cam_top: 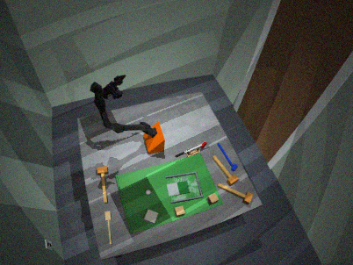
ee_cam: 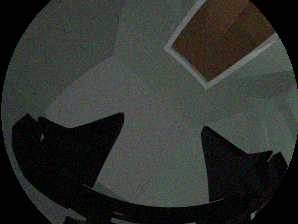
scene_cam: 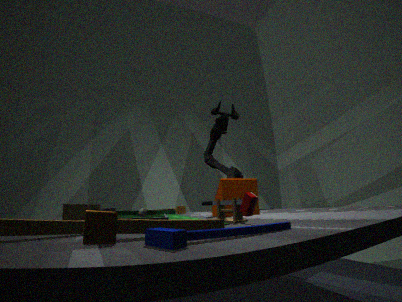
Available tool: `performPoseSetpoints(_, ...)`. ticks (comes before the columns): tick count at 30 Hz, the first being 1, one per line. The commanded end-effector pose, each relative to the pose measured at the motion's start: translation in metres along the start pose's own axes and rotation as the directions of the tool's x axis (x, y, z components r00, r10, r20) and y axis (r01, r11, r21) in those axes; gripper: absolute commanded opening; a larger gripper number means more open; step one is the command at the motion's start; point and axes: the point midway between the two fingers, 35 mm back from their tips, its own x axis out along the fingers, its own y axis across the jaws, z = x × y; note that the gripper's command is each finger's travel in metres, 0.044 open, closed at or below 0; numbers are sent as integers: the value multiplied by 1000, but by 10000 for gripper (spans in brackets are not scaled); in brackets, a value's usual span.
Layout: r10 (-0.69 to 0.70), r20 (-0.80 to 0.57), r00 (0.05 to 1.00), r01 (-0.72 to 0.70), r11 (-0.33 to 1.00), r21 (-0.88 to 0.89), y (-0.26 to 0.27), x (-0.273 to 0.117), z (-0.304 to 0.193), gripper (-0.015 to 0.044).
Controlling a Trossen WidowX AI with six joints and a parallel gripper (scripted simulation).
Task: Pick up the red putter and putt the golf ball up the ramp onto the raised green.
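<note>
- Over on the left, the gripper is reared high above the table, fingers spread wide apart with nothing between them.
- Moving right, the golf ball sits on the flat green mat, short of the ramp, with the raised green beyond it.
- Further right, the red putter rests on a small wooden stand just beside the green's far edge, well apart from the gripper.
- It looks like a thin, stiff, light stick; I'd pinch the shaft near the middle, since a narrow rod could twist in the fingers.
- The top view lays out everything; the exterior view shows only the putter's red head, and the wrist view shows just fingertips against the wall.
</note>
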Motion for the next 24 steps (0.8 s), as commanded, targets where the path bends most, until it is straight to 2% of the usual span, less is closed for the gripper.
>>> performPoseSetpoints(1,-2,2,1000,2,1000,-12,0,1,1,426)
performPoseSetpoints(3,-15,27,1000,18,993,-114,-5,9,10,440)
performPoseSetpoints(6,1,140,990,51,928,-370,-20,46,36,440)
performPoseSetpoints(9,18,248,969,130,813,-568,-31,80,66,440)
performPoseSetpoints(13,39,370,928,259,645,-718,-38,115,107,440)
performPoseSetpoints(18,63,525,849,462,396,-794,-39,152,170,440)
performPoseSetpoints(24,78,681,728,673,113,-731,-34,179,249,440)
